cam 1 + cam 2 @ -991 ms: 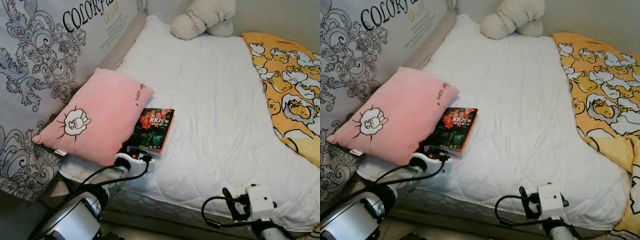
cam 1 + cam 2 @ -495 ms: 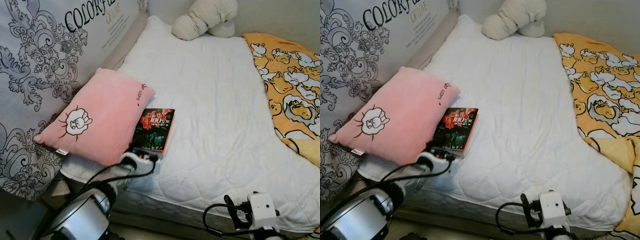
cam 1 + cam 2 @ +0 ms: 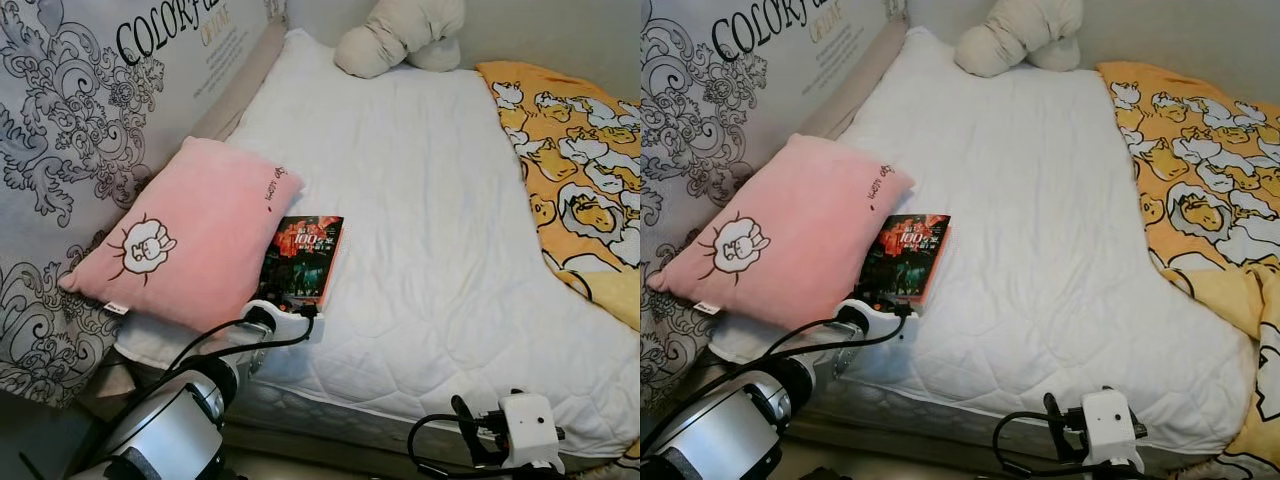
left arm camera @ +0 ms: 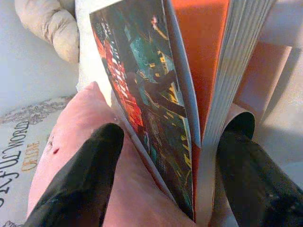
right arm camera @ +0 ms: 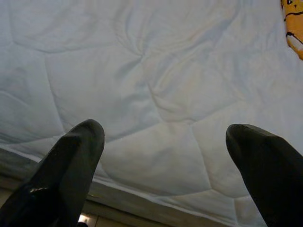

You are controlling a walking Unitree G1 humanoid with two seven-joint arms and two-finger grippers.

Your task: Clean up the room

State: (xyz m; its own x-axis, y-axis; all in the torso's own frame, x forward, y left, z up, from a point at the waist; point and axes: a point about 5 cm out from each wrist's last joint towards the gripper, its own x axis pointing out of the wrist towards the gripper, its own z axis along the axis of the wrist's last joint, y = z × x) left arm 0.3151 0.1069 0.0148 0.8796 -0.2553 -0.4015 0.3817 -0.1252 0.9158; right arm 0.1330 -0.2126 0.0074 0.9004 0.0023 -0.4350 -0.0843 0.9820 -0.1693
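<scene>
Bed [image 3: 430, 220] broad, white and quilted, bearing all. Pink pillow [image 3: 185, 235] propped against the wall side. Book [image 3: 303, 258] flat just beside it, near corner lifted. Left gripper [image 4: 165, 175] jaws parted around that corner, likely mid-grasp, not yet clamped. Right gripper [image 5: 165, 156] spread wide, holding nothing. No containers seen.

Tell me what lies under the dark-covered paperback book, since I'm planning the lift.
The dark-covered paperback book rests on the white quilted mattress, its left edge against the pink pillow. Anything beneath it is hidden.
</scene>
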